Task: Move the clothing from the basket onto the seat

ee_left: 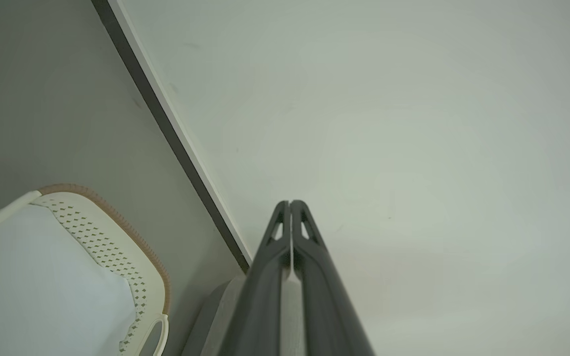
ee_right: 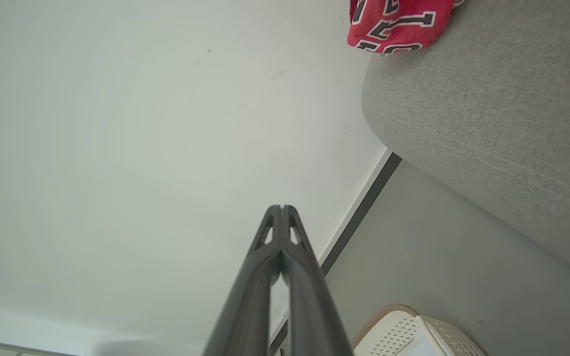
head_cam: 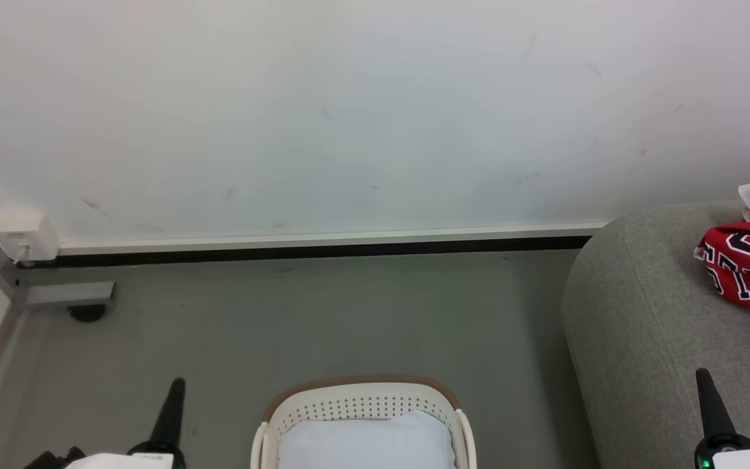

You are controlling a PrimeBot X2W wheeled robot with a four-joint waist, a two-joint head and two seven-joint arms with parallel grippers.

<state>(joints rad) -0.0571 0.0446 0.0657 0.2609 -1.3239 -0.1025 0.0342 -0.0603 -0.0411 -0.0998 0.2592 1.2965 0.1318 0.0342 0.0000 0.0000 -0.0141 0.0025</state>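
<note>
Though scuffed with faint dark marks, matte white wall [head_cam: 349, 111] across the upper half of the head view; white skirting over a black band at its foot, then smooth grey floor [head_cam: 323, 312]. Seat [head_cam: 661, 339] at right: light grey woven upholstery, rounded corner; stitched seam [ee_right: 488, 153] along its side sharper in the right wrist view than from the head. Basket [head_cam: 362, 398] bottom centre on the floor, near the seat but apart: oval cream plastic, perforated wall, brown rim band; looped side handle [ee_left: 154, 336] clearest from the left wrist. Pale white-blue clothing [head_cam: 365, 443] inside it, smooth and fairly flat. Clothing [head_cam: 749, 267] bunched on top of the seat at far right: bright red, white trim, black-and-white block lettering. Left gripper [ee_left: 290, 203] and right gripper [ee_right: 281, 207]: long dark tapered fingers pressed tip to tip, holding nothing, both pointed at bare wall. Small white box [head_cam: 27, 234] low on the wall at left, head view.
</note>
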